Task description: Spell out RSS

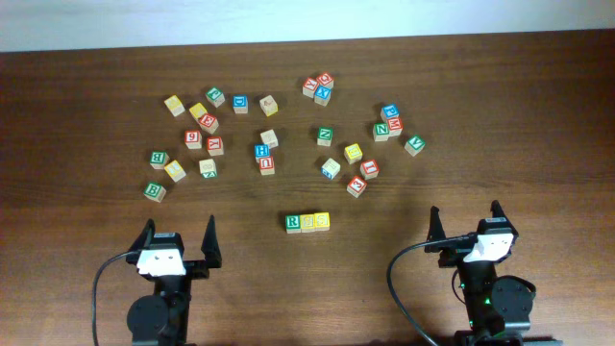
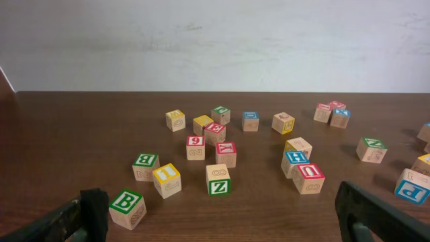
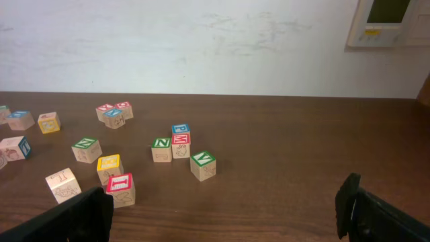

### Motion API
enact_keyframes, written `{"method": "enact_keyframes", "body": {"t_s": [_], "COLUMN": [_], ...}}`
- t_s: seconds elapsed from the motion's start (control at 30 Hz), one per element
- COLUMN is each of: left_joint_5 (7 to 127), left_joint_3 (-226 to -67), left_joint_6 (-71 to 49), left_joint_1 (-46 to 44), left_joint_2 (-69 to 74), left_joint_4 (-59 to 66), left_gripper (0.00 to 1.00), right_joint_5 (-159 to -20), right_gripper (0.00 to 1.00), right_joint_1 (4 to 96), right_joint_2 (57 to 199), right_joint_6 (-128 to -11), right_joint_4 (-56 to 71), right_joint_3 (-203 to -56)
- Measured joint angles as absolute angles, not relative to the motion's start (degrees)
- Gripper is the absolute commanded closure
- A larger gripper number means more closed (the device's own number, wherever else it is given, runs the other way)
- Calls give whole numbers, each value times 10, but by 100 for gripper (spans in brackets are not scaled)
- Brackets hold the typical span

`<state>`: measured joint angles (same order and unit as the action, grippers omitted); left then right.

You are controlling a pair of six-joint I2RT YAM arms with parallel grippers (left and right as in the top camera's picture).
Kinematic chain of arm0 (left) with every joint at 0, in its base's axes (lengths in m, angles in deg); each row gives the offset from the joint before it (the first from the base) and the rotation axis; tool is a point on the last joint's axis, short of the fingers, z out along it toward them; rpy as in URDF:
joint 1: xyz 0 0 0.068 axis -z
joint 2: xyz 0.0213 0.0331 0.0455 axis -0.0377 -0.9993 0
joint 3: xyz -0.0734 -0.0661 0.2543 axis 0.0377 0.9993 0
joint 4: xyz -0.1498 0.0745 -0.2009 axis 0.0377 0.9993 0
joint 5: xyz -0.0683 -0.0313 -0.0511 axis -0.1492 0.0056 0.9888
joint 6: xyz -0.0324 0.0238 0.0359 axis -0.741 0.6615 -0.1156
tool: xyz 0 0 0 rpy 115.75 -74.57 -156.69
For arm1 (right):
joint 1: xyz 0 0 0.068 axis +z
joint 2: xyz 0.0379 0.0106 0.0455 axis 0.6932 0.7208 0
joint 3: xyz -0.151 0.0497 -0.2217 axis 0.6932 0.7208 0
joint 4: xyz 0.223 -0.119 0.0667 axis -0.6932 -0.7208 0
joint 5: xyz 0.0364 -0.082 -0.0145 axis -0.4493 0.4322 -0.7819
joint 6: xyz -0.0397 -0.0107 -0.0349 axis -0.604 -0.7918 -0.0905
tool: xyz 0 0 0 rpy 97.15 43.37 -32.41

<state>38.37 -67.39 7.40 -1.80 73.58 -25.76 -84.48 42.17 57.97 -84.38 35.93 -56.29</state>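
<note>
On the worktop [image 1: 86, 221], the RSS row [image 1: 307, 222] is laid touching to read as a word, so both arms' jaws are seen apart, empty.

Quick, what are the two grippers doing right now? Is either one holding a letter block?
Left gripper: open, holding nothing.
Right gripper: open, holding nothing.

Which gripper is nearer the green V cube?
Right. The right gripper is in front and right of the green V cube; the left gripper is far off to its left.
</note>
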Motion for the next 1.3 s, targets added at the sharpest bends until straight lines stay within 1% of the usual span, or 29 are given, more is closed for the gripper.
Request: {"method": "enact_keyframes", "body": {"t_s": [1.3], "left_joint_5": [384], "left_joint_3": [-674], "left_joint_6": [74], "left_joint_1": [-27], "left_joint_2": [736], "left_joint_4": [-258], "left_gripper": [1], "right_joint_5": [-845], "right_gripper": [2], "right_joint_1": [422], "right_joint_2": [580], "right_joint_6": [-844], "right_joint_4": [359], "right_joint_3": [-563]}}
